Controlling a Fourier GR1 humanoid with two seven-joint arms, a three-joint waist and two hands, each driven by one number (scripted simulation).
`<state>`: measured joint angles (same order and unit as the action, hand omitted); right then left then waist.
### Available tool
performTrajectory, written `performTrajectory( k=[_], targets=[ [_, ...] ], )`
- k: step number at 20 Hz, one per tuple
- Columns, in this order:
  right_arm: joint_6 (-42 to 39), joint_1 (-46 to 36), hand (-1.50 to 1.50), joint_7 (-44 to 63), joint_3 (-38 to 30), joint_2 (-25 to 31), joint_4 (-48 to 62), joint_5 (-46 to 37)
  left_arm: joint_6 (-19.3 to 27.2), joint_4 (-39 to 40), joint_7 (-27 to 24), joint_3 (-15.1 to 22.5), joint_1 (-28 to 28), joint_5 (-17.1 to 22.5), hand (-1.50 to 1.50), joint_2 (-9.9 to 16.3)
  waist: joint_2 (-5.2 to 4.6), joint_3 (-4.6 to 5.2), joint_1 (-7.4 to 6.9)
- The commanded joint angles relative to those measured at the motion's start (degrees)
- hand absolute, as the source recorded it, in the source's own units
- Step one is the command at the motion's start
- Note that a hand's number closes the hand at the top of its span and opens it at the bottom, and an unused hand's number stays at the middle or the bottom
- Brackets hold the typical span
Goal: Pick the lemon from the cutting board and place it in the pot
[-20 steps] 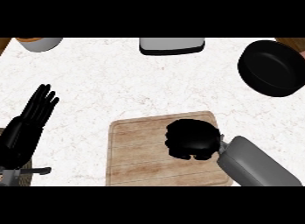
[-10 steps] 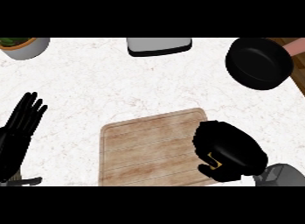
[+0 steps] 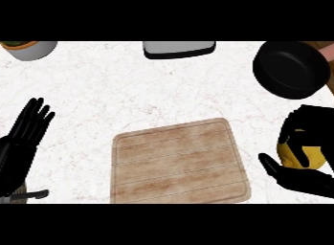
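Observation:
The yellow lemon (image 3: 298,152) is off the wooden cutting board (image 3: 180,161) and sits inside my right hand (image 3: 313,139), whose fingers and thumb curl round it at the right edge of the view. Only part of the lemon shows between them. The black pot (image 3: 292,69) stands at the back right of the counter, a little beyond the hand. The board lies bare at centre front. My left hand (image 3: 17,143) rests open at the left edge, fingers pointing up.
A grey tray-like dish (image 3: 178,48) sits at the back centre. A white pot with a plant (image 3: 29,49) stands at the back left corner. The white marble counter (image 3: 127,91) spreads between them.
My right hand has closed on the lemon, lifted it off the board and carried it to the right, toward the pot. The view has shifted; the left hand stays resting.

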<state>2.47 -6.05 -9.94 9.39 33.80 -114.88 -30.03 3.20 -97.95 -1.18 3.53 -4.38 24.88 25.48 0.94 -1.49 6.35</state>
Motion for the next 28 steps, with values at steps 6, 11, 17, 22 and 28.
performTrajectory(
  k=[6,11,17,22,28],
  targets=[
    [-6.5,-0.6,1.5,4.7,-20.9,8.8,3.6,12.9,9.9,0.9,1.6,-2.1,9.3,-3.6,0.0,-2.5,-0.91,1.39,-3.83],
    [-9.2,-5.1,1.5,-1.1,-26.3,14.2,18.0,14.2,6.9,5.0,-1.4,-2.2,11.4,-2.8,0.0,-1.7,-1.67,1.38,-6.29],
    [-9.6,-8.6,1.5,-10.0,-28.6,15.5,33.6,15.1,9.8,4.7,-1.2,1.7,13.5,-5.0,0.0,-4.7,-1.85,1.26,-7.68],
    [-10.1,-14.2,1.5,-17.8,-27.3,16.7,46.2,13.7,8.5,5.3,0.6,2.5,15.7,-4.3,0.0,-3.9,-2.04,1.24,-9.08],
    [-6.9,-20.1,1.5,-24.0,-25.7,17.3,58.4,9.2,8.8,6.1,0.4,2.7,17.4,-4.5,0.0,-3.6,-2.36,1.16,-10.49]
  ],
)
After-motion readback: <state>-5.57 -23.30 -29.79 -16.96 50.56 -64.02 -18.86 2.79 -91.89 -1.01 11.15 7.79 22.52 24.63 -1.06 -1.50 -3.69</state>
